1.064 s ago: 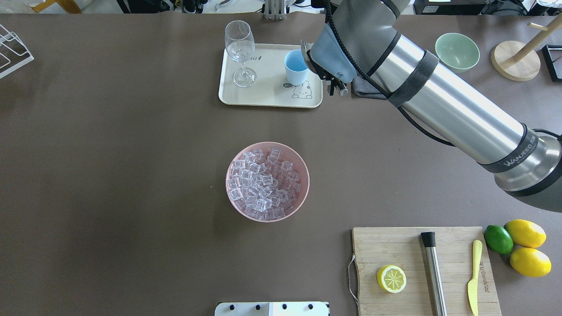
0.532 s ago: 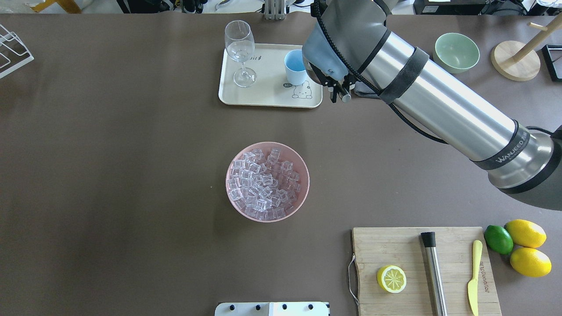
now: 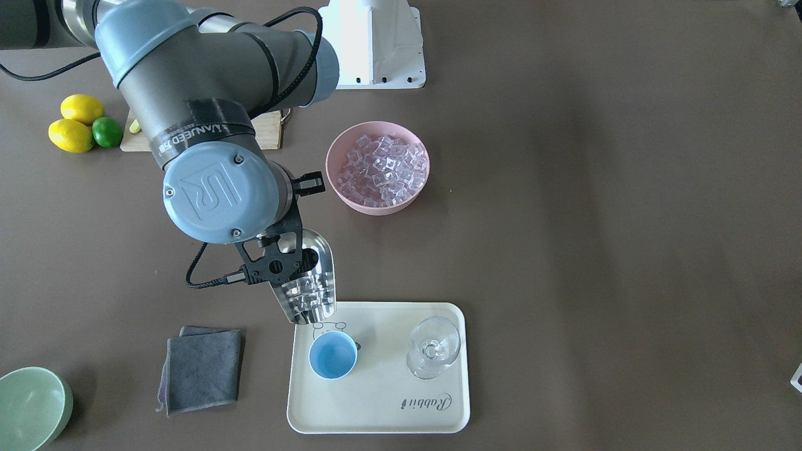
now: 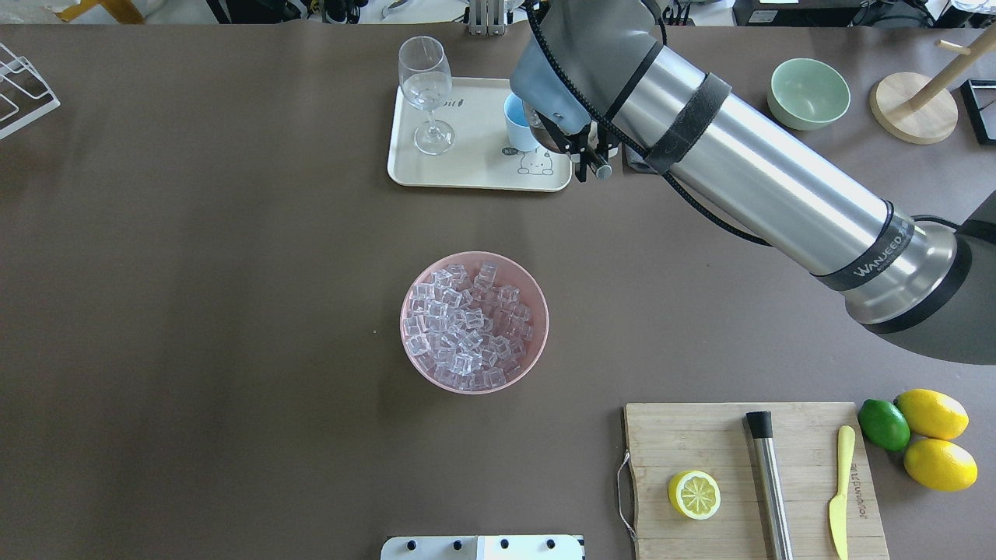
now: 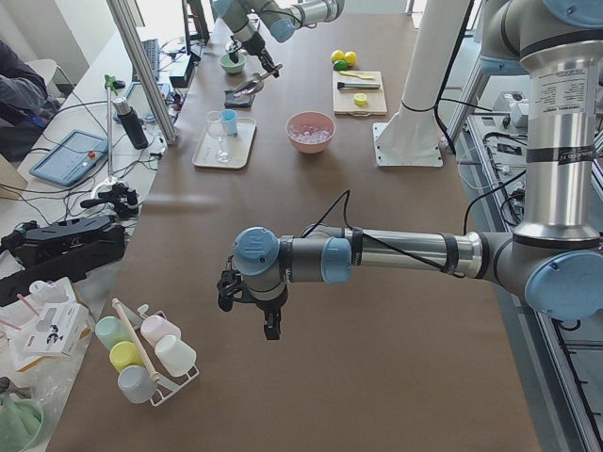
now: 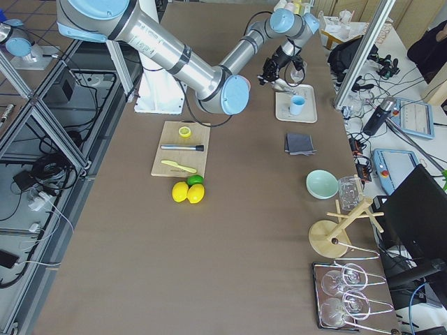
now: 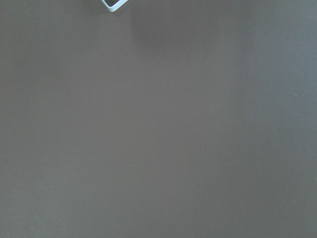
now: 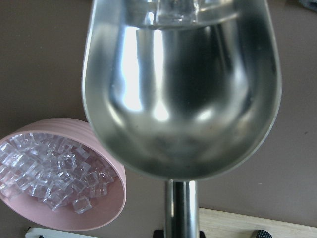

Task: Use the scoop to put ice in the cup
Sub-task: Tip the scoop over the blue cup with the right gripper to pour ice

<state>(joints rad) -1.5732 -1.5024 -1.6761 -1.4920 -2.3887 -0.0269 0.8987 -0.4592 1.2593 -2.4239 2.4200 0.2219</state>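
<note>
My right gripper (image 3: 280,260) is shut on the handle of the steel scoop (image 3: 311,282). The scoop's trough tilts down toward the blue cup (image 3: 333,354) and holds a few cubes of ice (image 3: 307,298). Its mouth hangs just above the near edge of the cream tray (image 3: 376,407), short of the cup. In the overhead view the wrist covers part of the cup (image 4: 513,124). The right wrist view shows the trough (image 8: 181,89) with ice at its far lip. More ice fills the pink bowl (image 4: 474,321). My left gripper (image 5: 268,325) hangs over bare table far off; I cannot tell its state.
A wine glass (image 4: 425,85) stands on the tray beside the cup. A folded grey cloth (image 3: 202,368) and a green bowl (image 4: 809,92) lie to the tray's right. A cutting board (image 4: 747,474) holds a lemon half, a black-tipped steel cylinder (image 4: 769,482) and a yellow knife.
My right arm has shifted slightly left in the overhead view, keeping the scoop over the tray's edge, close to the cup. The wrist now covers more of the cup.
</note>
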